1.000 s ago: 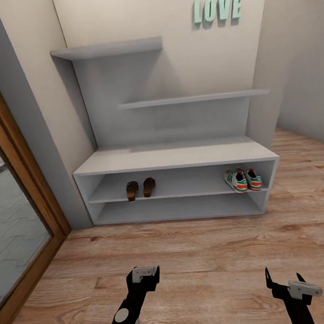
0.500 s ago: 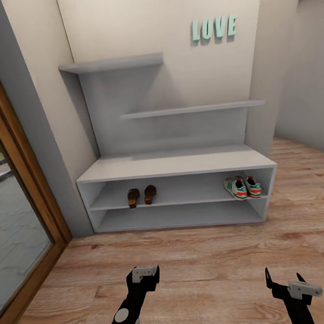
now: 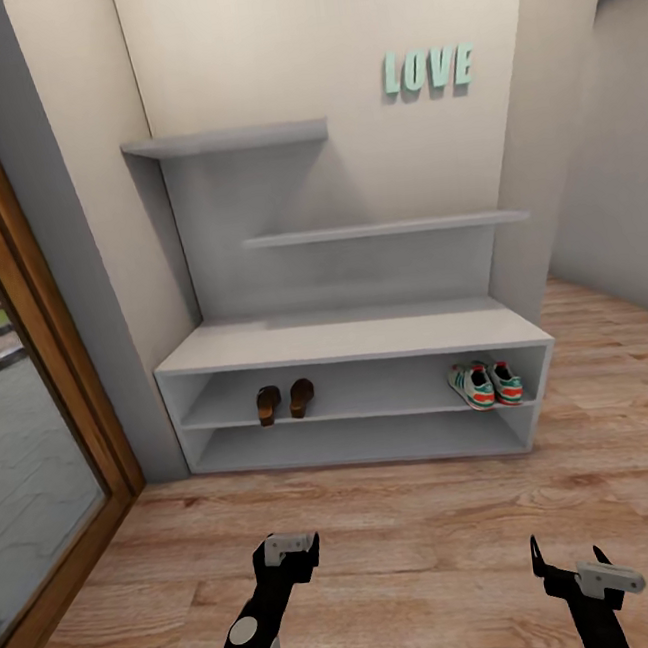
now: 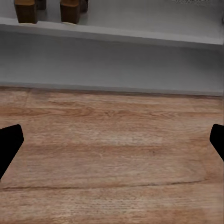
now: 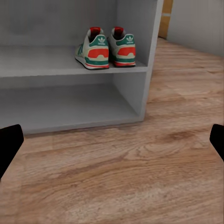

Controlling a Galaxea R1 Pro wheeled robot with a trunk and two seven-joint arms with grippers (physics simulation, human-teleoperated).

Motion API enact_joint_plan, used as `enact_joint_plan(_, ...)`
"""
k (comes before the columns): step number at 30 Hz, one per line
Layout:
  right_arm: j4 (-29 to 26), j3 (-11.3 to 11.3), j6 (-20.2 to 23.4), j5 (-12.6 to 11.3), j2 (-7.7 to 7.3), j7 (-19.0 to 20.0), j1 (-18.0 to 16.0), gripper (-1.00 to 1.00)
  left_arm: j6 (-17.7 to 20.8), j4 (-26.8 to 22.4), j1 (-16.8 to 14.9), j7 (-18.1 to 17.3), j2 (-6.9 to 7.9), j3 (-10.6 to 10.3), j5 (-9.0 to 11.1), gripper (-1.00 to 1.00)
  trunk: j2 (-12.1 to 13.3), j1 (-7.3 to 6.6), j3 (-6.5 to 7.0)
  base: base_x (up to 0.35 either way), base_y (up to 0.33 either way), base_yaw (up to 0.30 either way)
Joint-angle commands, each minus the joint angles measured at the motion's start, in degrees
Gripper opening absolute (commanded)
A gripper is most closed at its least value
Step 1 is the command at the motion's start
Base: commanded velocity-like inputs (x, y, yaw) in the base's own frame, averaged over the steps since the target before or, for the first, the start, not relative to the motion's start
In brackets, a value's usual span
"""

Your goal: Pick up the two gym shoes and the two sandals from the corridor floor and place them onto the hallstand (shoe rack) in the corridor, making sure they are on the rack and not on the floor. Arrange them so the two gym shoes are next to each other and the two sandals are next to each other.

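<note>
Head view: pale grey-white low hallstand w/ two open shelf levels (image 3: pixel 351 338) stands against the wall on the light brown wood-plank corridor floor (image 3: pixel 407 526). Two staggered grey wall shelves (image 3: pixel 384 228) hang above it, small teal "LOVE" letters (image 3: pixel 428 69) higher up. On the upper open shelf level, near its left end, pair of brown leather sandals (image 3: pixel 285 401), side by side, just apart. Near the right end of the same level, pair of cream-white sneakers w/ green stripes and red-orange heels (image 3: pixel 485 384), close together, heels outward. Wood-framed glass door (image 3: pixel 31 398) at left. Left gripper (image 3: pixel 288 559) and right gripper (image 3: pixel 568 563) hang low over the floor, well apart from the rack, nothing in either.

Left wrist view: sandal heels (image 4: pixel 49 10) sit at the shelf's front edge; black fingertips (image 4: pixel 9 144) spread wide over bare planks.

Right wrist view: sneakers (image 5: pixel 106 47) beside the rack's right end wall, on the shelf; fingertips (image 5: pixel 8 142) spread wide, empty.
</note>
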Motion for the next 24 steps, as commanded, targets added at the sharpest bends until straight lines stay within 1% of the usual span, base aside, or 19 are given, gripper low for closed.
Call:
enact_joint_plan(1, 0.0, -0.01, 0.0, -0.01, 0.0, 0.0, 0.0, 1.0, 0.0, 0.0, 0.0, 0.0, 0.0, 0.0, 0.0, 1.0, 0.42, -0.23, 0.18, 0.0, 0.0, 0.0)
enact_joint_plan(24, 0.0, -0.01, 0.0, -0.02, 0.0, 0.0, 0.0, 1.0, 0.0, 0.0, 0.0, 0.0, 0.0, 0.0, 0.0, 1.0, 9.64, -5.28, 4.31, 0.0, 0.0, 0.0)
